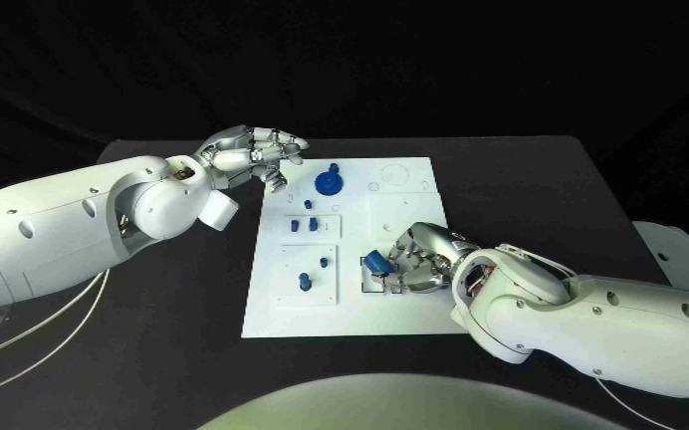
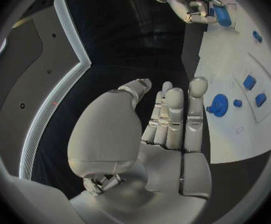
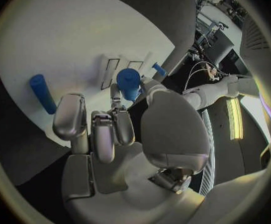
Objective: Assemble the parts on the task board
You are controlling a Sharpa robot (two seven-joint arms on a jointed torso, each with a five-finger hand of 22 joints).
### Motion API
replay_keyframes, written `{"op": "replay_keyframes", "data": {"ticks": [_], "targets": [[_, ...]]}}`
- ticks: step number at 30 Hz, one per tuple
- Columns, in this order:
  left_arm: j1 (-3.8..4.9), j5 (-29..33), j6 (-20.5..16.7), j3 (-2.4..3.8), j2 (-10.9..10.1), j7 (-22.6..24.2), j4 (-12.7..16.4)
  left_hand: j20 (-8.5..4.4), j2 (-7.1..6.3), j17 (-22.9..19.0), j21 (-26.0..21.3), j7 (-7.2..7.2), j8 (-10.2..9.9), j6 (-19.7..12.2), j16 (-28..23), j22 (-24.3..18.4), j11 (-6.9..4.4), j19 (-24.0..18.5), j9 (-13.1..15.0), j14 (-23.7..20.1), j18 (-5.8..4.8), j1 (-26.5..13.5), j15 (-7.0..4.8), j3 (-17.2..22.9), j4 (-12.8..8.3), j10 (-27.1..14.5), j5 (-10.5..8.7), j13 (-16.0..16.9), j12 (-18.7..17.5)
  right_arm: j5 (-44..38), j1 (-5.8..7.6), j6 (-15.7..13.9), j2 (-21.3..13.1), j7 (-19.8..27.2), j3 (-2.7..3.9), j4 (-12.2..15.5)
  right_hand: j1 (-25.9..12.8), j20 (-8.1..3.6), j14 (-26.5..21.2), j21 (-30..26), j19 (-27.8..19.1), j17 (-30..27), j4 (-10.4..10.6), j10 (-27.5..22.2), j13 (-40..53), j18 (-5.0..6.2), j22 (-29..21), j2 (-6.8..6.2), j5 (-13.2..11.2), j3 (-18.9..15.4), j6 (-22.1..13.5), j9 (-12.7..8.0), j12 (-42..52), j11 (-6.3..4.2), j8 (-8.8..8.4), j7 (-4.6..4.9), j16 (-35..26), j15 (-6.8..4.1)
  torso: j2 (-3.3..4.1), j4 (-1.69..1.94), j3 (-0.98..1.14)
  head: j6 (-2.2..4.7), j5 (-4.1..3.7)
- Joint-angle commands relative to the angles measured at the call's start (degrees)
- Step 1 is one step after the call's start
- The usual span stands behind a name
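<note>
The task board point(image 1: 395, 316) lies in the middle of the table point(image 1: 143, 350). At its far edge sits a round part point(image 1: 329, 184), with the left hand point(image 1: 256, 151) just beside the board's far left corner. Nearer, on the board's left half, two small parts point(image 1: 303, 223) stand side by side, and two more point(image 1: 314, 271) lie nearer still. The right hand point(image 1: 416, 263) is above the board's right half, holding a part point(image 1: 376, 262) over it
</note>
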Motion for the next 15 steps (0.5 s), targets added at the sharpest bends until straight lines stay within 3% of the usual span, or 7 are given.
{"op": "replay_keyframes", "data": {"ticks": [1,13,15], "targets": [[0.02,0.0,1.0,0.04,0.1,0.2,0.1,0.32,0.08,0.0,-0.2,0.03,0.2,-0.2,0.3,2.7,0.2,0.2,0.1,-0.1,0.89,-0.5,0.08,0.0,0.3,-0.3,0.27,0.0,-0.2,-0.8,-0.06,2.2,0.4,-0.9,0.0,-0.1,-0.8,-0.15,5.5,-0.2,0.2,12.9,0.1,0.6,4.1,-0.72,0.4,0.14,-0.3,-0.5,1.6,0.0,0.5,0.04,-0.24,-1.2,0.3,0.0,0.01,0.0,0.01,-0.08,0.04],[0.02,0.0,1.1,0.04,0.1,0.0,0.1,0.31,0.08,-0.1,-0.3,0.03,0.3,-0.3,0.3,2.7,0.19,0.2,0.1,-0.1,0.91,-0.4,0.07,0.1,0.3,-0.3,0.35,0.0,-0.2,-0.8,-0.09,2.7,1.1,-1.2,0.0,-0.8,-3.0,-0.17,5.5,-0.8,0.1,12.7,0.1,0.5,3.9,-0.62,0.2,0.66,-0.7,-1.9,1.7,-0.1,0.2,0.02,-0.43,-1.23,0.2,-0.03,0.02,-0.02,0.01,-0.23,0.18],[0.02,-0.1,1.2,0.04,0.1,0.0,0.1,0.31,0.08,-0.1,-0.3,0.03,0.3,-0.3,0.3,2.7,0.19,0.2,0.1,-0.1,0.91,-0.4,0.07,0.1,0.3,-0.3,0.35,0.0,-0.2,-0.7,-0.1,2.7,1.2,-1.2,0.0,-0.9,-4.3,-0.16,5.5,-1.0,0.0,12.7,0.1,0.4,3.8,-0.6,0.2,0.82,-2.1,-3.0,1.8,0.0,-0.1,0.02,-0.47,-1.24,0.2,-0.02,0.0,-0.02,0.0,-0.27,0.19]]}}
